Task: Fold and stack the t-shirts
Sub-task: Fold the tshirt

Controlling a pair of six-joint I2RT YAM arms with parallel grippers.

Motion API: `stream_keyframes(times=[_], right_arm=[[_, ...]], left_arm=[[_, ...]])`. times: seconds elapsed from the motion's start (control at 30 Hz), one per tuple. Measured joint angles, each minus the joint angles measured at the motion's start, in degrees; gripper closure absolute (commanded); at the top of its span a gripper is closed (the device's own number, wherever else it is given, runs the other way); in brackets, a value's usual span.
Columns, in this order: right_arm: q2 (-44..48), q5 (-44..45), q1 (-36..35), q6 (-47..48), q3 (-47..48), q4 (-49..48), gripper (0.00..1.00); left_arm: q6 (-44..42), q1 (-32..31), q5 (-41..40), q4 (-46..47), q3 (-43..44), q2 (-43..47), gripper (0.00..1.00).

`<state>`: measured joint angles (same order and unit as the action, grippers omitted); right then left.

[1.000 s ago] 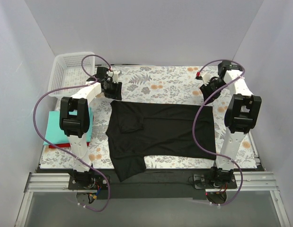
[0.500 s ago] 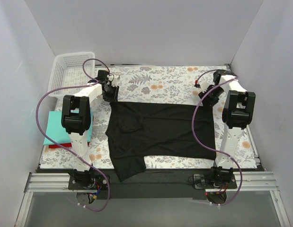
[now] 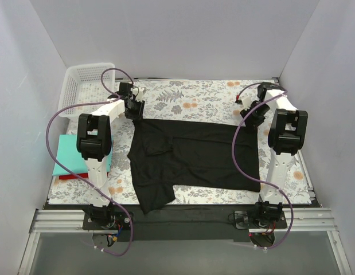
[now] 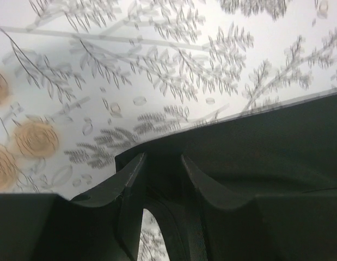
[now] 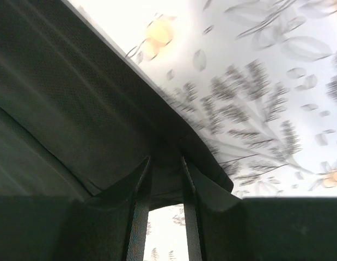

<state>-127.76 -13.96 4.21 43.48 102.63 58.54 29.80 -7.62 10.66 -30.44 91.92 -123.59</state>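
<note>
Shirt: the black t-shirt (image 3: 194, 154) lay flat on the table (image 3: 211, 98), long axis left to right.
Left gripper (image 3: 135, 110): pinched its far-left corner.
Right gripper (image 3: 253, 117): pinched its far-right corner.
Bearing: the cloth lay nearward of both, which probably favoured a fold towards the near hem.

Far left corner: a white plastic basket (image 3: 71, 94) sat there, lattice walls upright, close against the pale side wall (image 3: 22, 69). A floral cloth (image 3: 194, 103), grey leaves and orange blooms, covered the tabletop. Along the near edge ran a silver metal rail (image 3: 57, 220).
</note>
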Motion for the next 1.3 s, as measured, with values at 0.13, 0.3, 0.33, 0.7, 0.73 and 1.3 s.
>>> stream_keyframes(times=[0.13,0.3,0.33,0.7,0.73,1.3], right_arm=[[-3.15,1.42,-0.33,-1.31,5.62,-0.26,0.65],[-7.30,2.86,-0.55,-2.67,12.74,-2.86,0.64],[-7.96,3.17,-0.59,-2.84,13.97,-3.50,0.62],[-9.86,4.79,-0.79,-3.45,19.58,-8.83,0.36],[-8.72,4.72,-0.72,-3.04,18.93,-9.01,0.32],[20.09,4.74,-2.36,5.88,-5.53,-6.29,0.50]], left_arm=[[0.11,0.02,-0.59,1.18,3.50,-2.58,0.71],[0.66,0.02,-0.70,2.62,7.17,-5.35,0.71],[0.70,0.02,-0.72,2.78,8.37,-6.14,0.71],[0.20,0.44,3.87,-0.48,20.85,-12.90,0.47],[-0.22,0.59,5.16,-0.98,20.33,-12.28,0.41],[-12.22,0.72,22.16,-5.86,-9.51,24.61,0.35]])
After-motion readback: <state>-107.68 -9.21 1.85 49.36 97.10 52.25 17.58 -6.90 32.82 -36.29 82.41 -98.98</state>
